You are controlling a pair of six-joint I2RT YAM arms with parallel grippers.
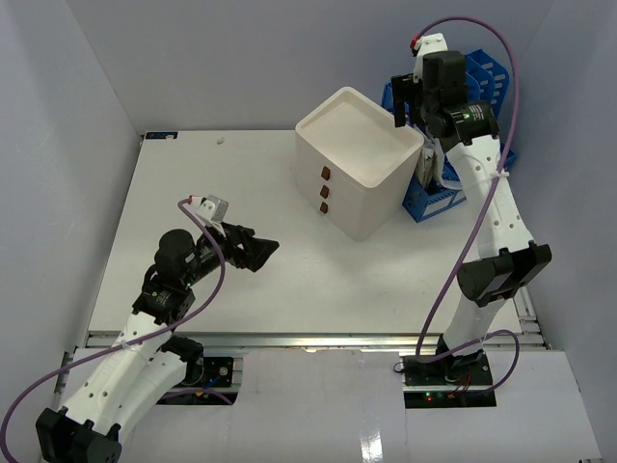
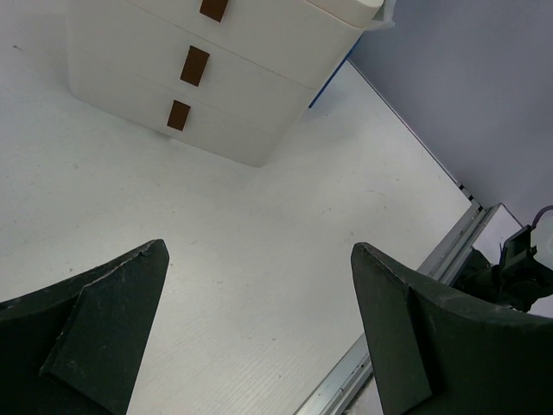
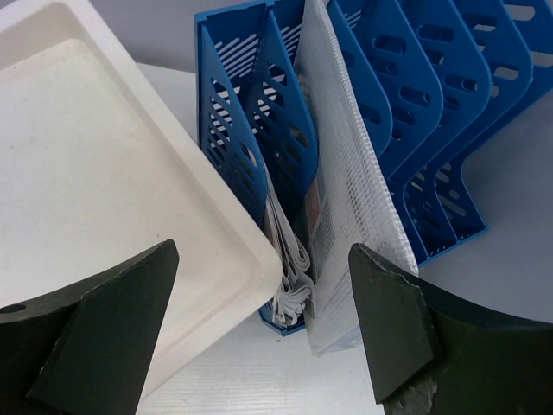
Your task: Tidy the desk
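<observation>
Right wrist view: your right pincer [image 3: 263, 249], released, hangs over the mesh pouch [image 3: 346, 199] standing in the blue file rack [image 3: 415, 112] at the far right of the surface [image 1: 289, 280], pouch edge crossing the jaw line; in the overhead view, your left pincer [image 2: 259, 249], also released, hovers near left, farther off.

desk [image 1: 193, 183]: large flat white rectangular top, lying level and filling most of the overhead view. Grey walls [image 1: 87, 116] close it in on the left, far and right sides. A metal rail [image 1: 308, 340] runs along the near edge. The surface is matte with a fine grain, plain white across the left and near parts. The far right part carries a white three-drawer box [image 1: 359, 145] turned corner-on. A blue slotted file rack [image 1: 436, 204] stands just beside it on the right; contact unclear. The desk edge and rail also show at the lower right in the left wrist view.
</observation>
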